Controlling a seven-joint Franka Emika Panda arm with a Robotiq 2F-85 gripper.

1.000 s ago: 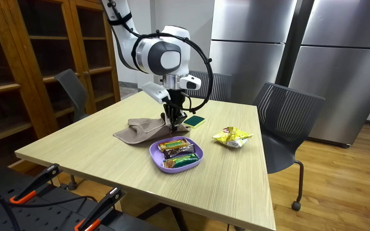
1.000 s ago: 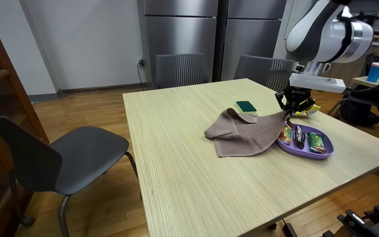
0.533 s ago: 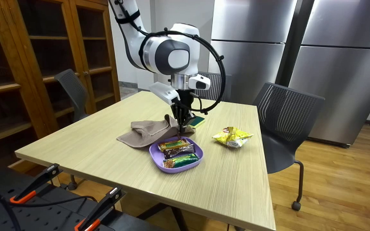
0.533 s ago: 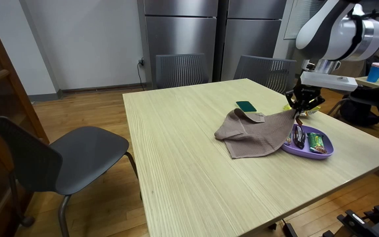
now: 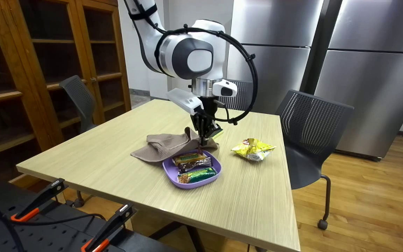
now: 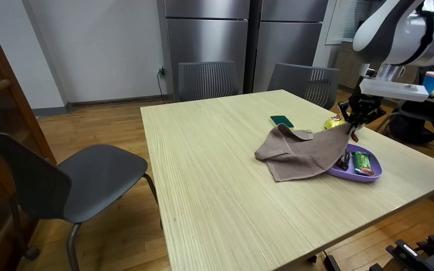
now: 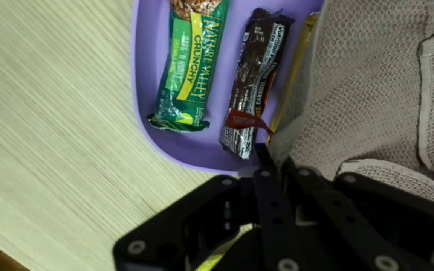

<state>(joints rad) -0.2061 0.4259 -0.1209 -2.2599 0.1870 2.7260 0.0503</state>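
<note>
My gripper [image 7: 275, 160] is shut on a corner of a brown waffle-weave towel [image 7: 367, 94]. In both exterior views the gripper [image 5: 203, 141] [image 6: 353, 127] holds that corner up while the rest of the towel [image 5: 166, 144] [image 6: 307, 154] lies on the table. A red tag [image 7: 245, 120] hangs by the fingertips. The towel drapes over one side of a purple tray [image 7: 202, 146] [image 5: 166, 171]. In the tray lie a green bar [image 7: 190, 67], a dark brown bar [image 7: 256, 67] and a yellow-orange bar [image 7: 295, 67], the last partly covered by the towel.
A green and yellow sponge [image 6: 281, 121] lies behind the towel. A crumpled yellow bag [image 5: 254, 149] lies right of the tray in that exterior view. Chairs [image 5: 313, 140] [image 6: 104, 180] stand around the table [image 5: 250, 196]. Clamps [image 5: 108, 227] sit at the near edge.
The gripper has moved to the right in both exterior views, dragging the towel along. The towel now covers more of the tray and the yellow-orange bar. The tray has stayed in place.
</note>
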